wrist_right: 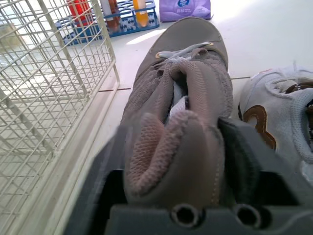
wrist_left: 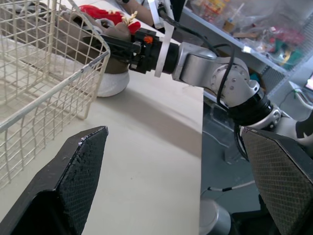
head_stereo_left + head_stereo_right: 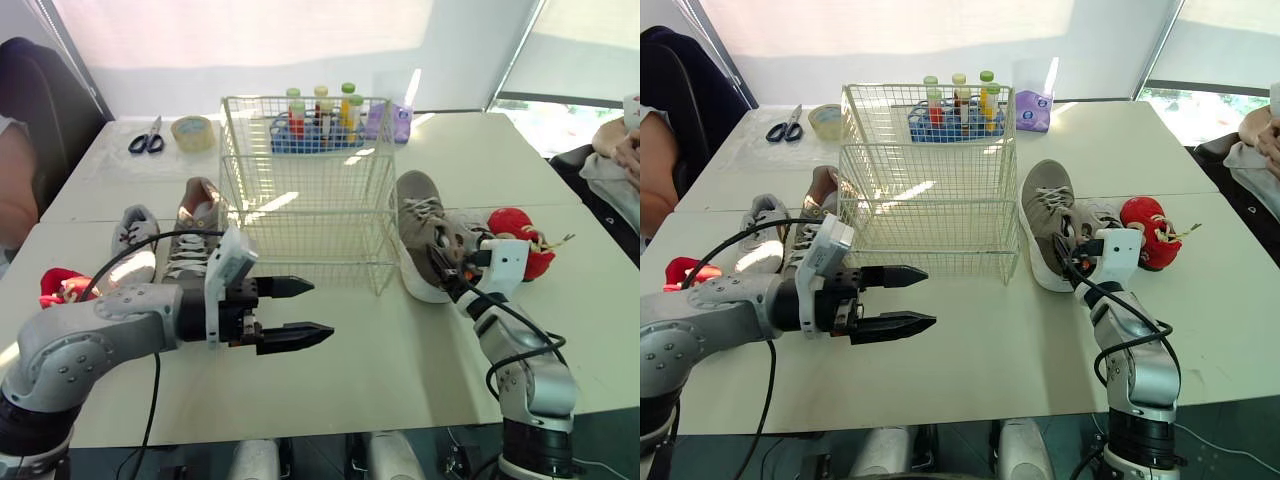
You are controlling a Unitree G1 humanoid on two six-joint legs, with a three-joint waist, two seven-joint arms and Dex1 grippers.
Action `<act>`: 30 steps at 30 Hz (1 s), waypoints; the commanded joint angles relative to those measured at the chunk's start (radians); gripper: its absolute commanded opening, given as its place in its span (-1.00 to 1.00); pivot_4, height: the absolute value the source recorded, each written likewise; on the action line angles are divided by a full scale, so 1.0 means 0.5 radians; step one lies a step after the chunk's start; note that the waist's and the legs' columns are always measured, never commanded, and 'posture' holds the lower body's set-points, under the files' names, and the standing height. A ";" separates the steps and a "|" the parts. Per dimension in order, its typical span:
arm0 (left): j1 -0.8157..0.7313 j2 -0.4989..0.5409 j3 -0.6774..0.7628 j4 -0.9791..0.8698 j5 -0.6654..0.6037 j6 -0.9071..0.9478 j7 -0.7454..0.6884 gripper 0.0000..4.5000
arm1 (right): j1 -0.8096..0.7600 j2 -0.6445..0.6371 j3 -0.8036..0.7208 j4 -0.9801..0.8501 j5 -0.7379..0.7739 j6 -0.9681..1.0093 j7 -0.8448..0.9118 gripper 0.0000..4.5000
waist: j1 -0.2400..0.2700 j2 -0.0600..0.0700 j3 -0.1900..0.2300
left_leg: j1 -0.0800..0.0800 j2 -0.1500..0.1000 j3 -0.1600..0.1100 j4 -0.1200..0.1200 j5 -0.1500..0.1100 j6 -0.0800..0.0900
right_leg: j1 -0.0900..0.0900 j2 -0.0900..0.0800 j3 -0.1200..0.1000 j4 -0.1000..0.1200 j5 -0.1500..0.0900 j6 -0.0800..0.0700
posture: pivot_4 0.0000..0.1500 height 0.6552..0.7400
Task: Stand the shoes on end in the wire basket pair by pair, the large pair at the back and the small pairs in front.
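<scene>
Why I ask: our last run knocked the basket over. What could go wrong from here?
1. The right gripper pinches only the soft heel collar of the large shoe, so it may droop or slip when lifted.
2. That shoe lies close beside the wire basket; swinging it up could snag the rim and shove the basket.
3. The small shoe sits right next to it and could get dragged.

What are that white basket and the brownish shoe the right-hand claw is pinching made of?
The wire basket looks like metal wire with a cream coating: thin straight rods crossing in a grid. The taupe shoe, pinched at its heel by the right gripper, seems matte knitted fabric, with a visible ribbed weave; its white sole could be rubber or foam.
</scene>
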 commanded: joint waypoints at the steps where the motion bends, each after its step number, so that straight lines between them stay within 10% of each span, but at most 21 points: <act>1: -0.012 0.029 0.080 -0.027 0.008 -0.035 -0.019 1.00 | 0.082 -0.017 0.059 0.095 -0.031 0.034 -0.016 -0.62 | 0.000 -0.006 -0.004 | 0.000 0.000 0.000 0.000 0.000 0.000 | 0.000 0.000 0.000 0.000 0.000 0.000 | 1.00 1.00; 14: -0.428 0.107 0.211 0.409 -0.105 0.030 -0.204 1.00 | -1.012 -0.611 -0.496 0.029 0.325 0.007 -0.104 -0.83 | 0.007 0.029 0.017 | -0.022 -0.009 0.002 -0.001 0.011 -0.008 | -0.023 0.000 0.003 0.003 0.004 0.008 | 1.00 1.00; 22: -0.824 0.162 0.446 1.091 -0.158 0.078 -0.286 1.00 | -1.623 -1.062 -0.224 0.197 0.604 -0.040 0.635 -0.83 | -0.020 0.029 0.018 | -0.022 -0.007 0.000 -0.009 0.012 -0.010 | -0.024 0.007 0.006 0.000 0.003 0.010 | 1.00 1.00; 30: -1.275 0.237 0.643 1.592 -0.122 0.138 -0.309 1.00 | -1.913 -0.901 0.225 0.329 0.742 -0.168 1.244 -0.83 | 0.003 0.016 0.017 | -0.024 -0.003 -0.001 -0.004 0.012 -0.010 | -0.023 0.009 0.005 0.000 0.003 0.010 | 1.00 1.00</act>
